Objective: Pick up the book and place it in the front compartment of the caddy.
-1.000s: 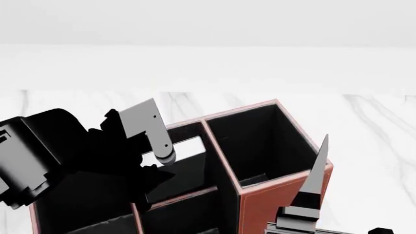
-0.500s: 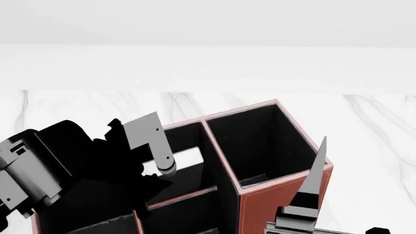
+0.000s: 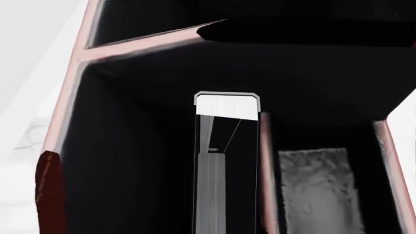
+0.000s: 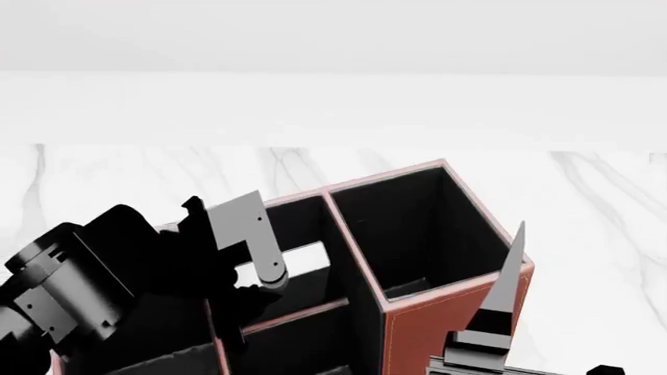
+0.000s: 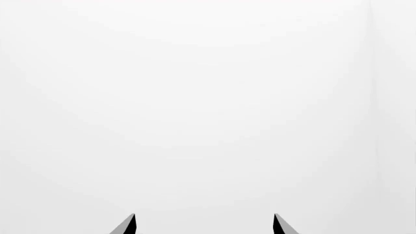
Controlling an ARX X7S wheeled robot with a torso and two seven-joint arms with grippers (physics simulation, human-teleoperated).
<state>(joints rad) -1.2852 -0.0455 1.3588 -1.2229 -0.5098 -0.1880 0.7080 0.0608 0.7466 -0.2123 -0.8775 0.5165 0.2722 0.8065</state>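
Your head view: the caddy fills the lower middle of the frame, red-brown outside, black inside, pale pink rims, on a white marbled table. Your left gripper sits at lower left, over the caddy's left-hand cells; one grey finger shows, and a white strip behind it at the cell mouth. From here you cannot tell whether that gripper is parted or holding anything.

Your left wrist view fills that gap in part: it looks down into a black cell, with the book standing upright in frame centre, white page edge at its top, against a pink-rimmed divider. The fingertips themselves are not visible, so the grip remains uncertain. Which compartment this is, you cannot tell.

Your right gripper rises at the head view's lower right, beside the caddy's corner. Its wrist view shows two finger tips spread apart, nothing between them, blank white beyond.
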